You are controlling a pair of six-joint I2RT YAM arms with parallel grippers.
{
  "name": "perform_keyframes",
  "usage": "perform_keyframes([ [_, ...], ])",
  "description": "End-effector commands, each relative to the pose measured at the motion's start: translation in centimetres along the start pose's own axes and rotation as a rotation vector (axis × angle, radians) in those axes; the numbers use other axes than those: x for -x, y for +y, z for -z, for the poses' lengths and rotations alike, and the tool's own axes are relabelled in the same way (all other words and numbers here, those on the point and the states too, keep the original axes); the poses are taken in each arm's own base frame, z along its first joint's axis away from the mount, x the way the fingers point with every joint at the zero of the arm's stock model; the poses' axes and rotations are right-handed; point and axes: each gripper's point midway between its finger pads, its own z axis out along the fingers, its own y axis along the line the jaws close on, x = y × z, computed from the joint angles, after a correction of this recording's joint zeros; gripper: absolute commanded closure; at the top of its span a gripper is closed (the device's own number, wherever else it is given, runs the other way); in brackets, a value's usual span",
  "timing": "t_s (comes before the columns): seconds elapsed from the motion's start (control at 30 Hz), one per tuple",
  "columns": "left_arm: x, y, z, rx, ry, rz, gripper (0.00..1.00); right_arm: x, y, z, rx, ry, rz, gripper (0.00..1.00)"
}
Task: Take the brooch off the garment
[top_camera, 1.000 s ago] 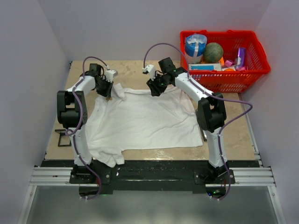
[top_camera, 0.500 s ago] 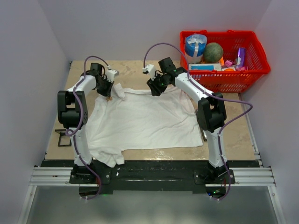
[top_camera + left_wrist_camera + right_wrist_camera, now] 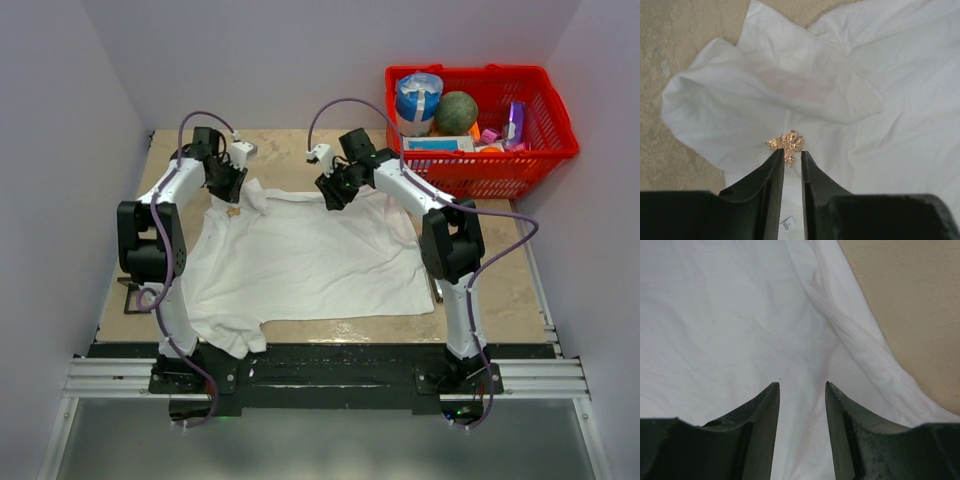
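Nearest of all, the two arms rose from the metal rail (image 3: 320, 378). The garment (image 3: 310, 260) lay spread and wrinkled between them, its near hem bunched towards the left arm's base.

And there were the left jaws, drawn close with only a slim slit between the tips. The brooch (image 3: 786, 144) sat on the cloth just beyond those tips, its lower point peeking into the slit. White cloth showed on either side of that point, so nothing looked pinched yet. By the look of it, the narrow setting was there to take so small a pin without bunching the cloth. A folded flap (image 3: 790, 80) of the shirt lay just past the brooch, further from the tips.

Over to the right jaws: parted wider, holding nothing, plain white cloth beneath and between them. They stood close over the shirt's far edge, well apart from the brooch. That looked like a post for pinning the cloth down while the other side pulled.

Bare tan counter (image 3: 500, 290) showed to the outside of both pairs of jaws and beyond them. Off beyond the right jaws and out to their right stood a red basket (image 3: 500, 172), packed with odds and ends. Pale plain walls (image 3: 60, 150) closed the counter in on three sides.
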Motion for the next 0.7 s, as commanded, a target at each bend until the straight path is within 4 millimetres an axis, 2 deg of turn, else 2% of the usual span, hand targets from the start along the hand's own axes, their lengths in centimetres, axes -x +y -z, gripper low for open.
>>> perform_keyframes([
  [0.0,0.3,2.0,0.8,0.113,-0.012,-0.106,0.68,2.7,0.0,1.9,-0.025,-0.076,0.018,0.55],
  [0.17,-0.3,2.9,-0.7,0.118,0.037,-0.151,0.63,2.2,0.2,2.3,-0.022,-0.061,0.032,0.55],
  [0.33,-0.3,3.2,-1.4,0.118,0.034,-0.158,0.69,2.0,0.4,2.4,-0.017,-0.055,0.025,0.54],
  [0.67,-1.9,2.5,-2.9,0.065,0.081,-0.16,0.74,2.3,0.1,1.5,-0.026,-0.047,0.022,0.54],
])
